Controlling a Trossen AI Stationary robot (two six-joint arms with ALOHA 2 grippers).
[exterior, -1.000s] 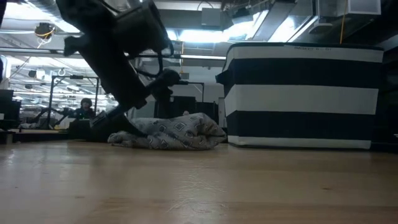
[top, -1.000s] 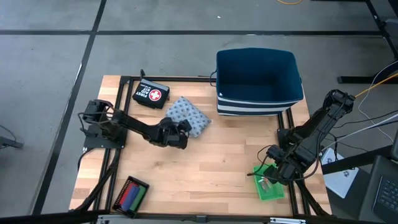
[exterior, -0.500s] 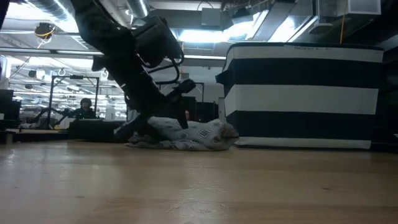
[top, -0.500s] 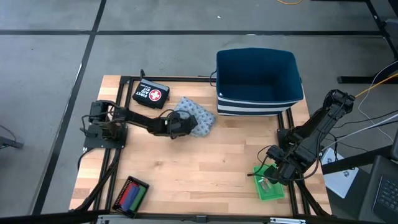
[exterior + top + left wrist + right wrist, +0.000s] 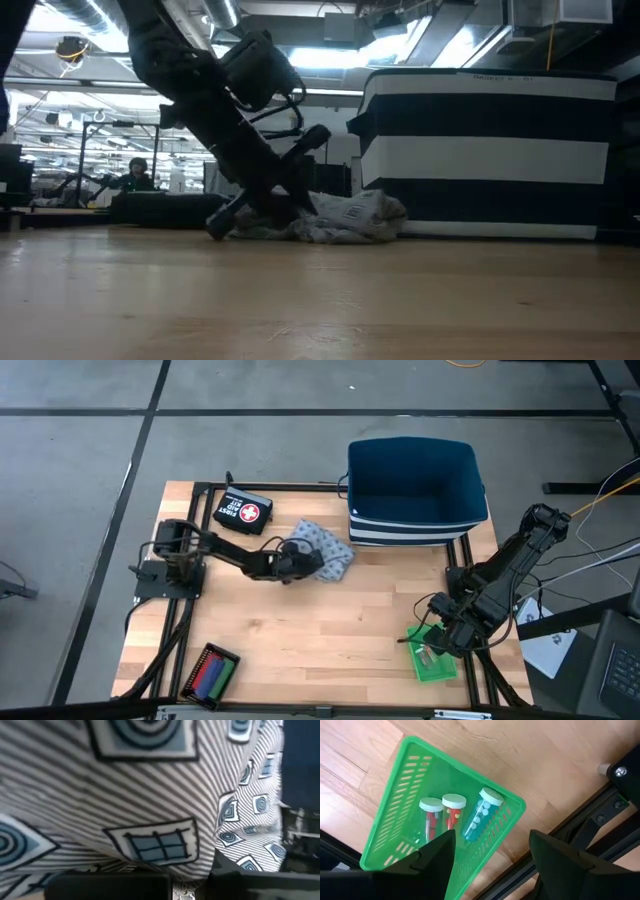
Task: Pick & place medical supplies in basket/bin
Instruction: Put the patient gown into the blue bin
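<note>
1. The patterned cloth [image 5: 328,552] lies bunched on the worktop [image 5: 330,630], now just beside the striped bin [image 5: 415,485], having slid toward it over the last second.
2. The left pincer [image 5: 300,563] has pushed along with it, low against the cloth; it is now shut.
3. The right pincer [image 5: 490,845] hangs open and empty over a green basket [image 5: 400,795] of vials.
4. Lifting into the bin probably comes next.

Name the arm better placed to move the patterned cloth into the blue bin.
Left. Its claw is already at the cloth, beside the bin. The right claw hangs over the green basket, far off.
</note>
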